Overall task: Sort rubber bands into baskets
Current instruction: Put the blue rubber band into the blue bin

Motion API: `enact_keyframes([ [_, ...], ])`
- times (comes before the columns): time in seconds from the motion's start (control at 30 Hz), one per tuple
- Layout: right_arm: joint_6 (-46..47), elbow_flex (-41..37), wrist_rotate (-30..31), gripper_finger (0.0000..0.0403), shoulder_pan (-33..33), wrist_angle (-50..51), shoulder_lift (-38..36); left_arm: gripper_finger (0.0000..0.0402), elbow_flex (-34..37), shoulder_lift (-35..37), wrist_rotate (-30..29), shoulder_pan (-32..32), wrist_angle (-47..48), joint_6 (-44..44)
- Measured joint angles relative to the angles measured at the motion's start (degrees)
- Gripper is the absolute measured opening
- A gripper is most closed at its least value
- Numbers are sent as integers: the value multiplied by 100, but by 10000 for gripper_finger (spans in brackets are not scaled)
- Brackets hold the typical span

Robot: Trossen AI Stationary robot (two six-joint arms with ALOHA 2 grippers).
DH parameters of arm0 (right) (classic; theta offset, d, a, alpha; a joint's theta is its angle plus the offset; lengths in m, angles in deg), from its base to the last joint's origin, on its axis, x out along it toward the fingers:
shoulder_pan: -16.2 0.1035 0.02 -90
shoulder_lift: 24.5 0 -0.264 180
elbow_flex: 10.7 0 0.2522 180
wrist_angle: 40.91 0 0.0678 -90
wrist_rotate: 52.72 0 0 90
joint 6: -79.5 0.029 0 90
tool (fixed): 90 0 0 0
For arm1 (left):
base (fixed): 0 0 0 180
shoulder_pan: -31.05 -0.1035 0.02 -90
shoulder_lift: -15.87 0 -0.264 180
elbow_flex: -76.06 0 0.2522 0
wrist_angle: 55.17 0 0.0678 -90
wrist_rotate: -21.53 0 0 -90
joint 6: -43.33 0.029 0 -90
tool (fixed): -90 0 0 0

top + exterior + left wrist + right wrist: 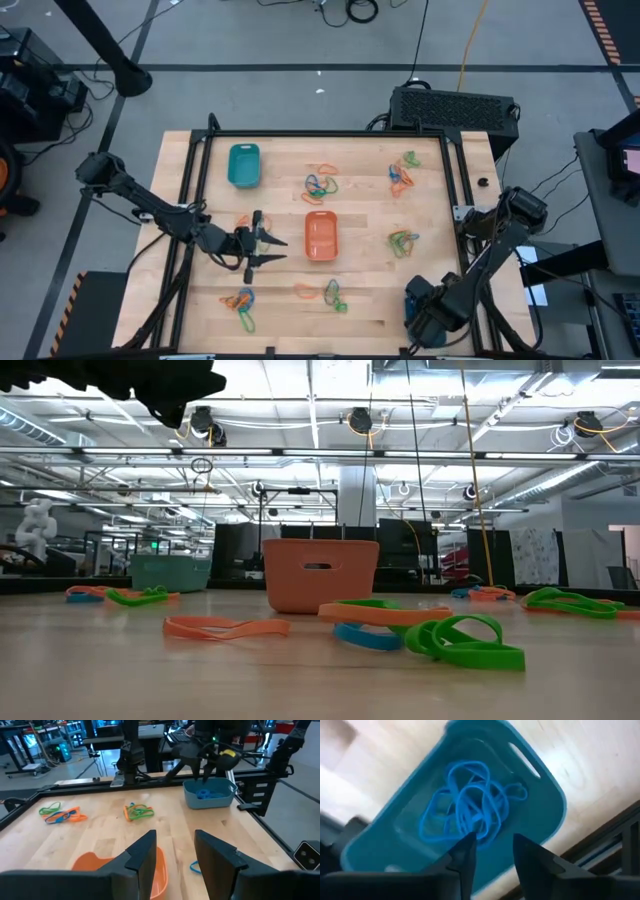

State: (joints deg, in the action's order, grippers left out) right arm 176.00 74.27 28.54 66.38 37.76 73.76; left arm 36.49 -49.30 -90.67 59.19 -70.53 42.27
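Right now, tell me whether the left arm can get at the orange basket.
Probably yes. The left gripper hangs open just beside the orange basket, fingers aimed toward it, and nothing shows between them to block the way.

Desk (370, 215): pale wood planks, smooth, satin sheen. Frame (452, 180) around it: black matt metal. Baskets (320, 575): smooth moulded plastic, slightly glossy; the teal one (540, 815) likewise. Bands (465, 640): matt rubber. Claw fingers (142, 855): dark matt plastic.
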Motion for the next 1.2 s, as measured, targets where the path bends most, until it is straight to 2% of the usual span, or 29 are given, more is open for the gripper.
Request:
enact_keyframes([
  [0.2,-598,171,421,124,-466,29,-337,142,0,-2,0,1,10,0],
  [0.37,-1513,171,970,110,-1155,360,-475,142,0,-2,-2,0,10,-2],
  [0.63,-3574,169,1881,91,-3206,656,-475,142,0,-4,79,0,10,-2],
  [0.87,-4990,169,2674,96,-5199,676,-475,142,0,-6,96,2,17,2],
  [1.0,-5304,10,2876,111,-6157,369,-477,142,0,-7,96,2,172,2],
  [1.2,-5453,-751,2883,147,-7272,-440,-475,142,0,-7,96,0,424,4],
])
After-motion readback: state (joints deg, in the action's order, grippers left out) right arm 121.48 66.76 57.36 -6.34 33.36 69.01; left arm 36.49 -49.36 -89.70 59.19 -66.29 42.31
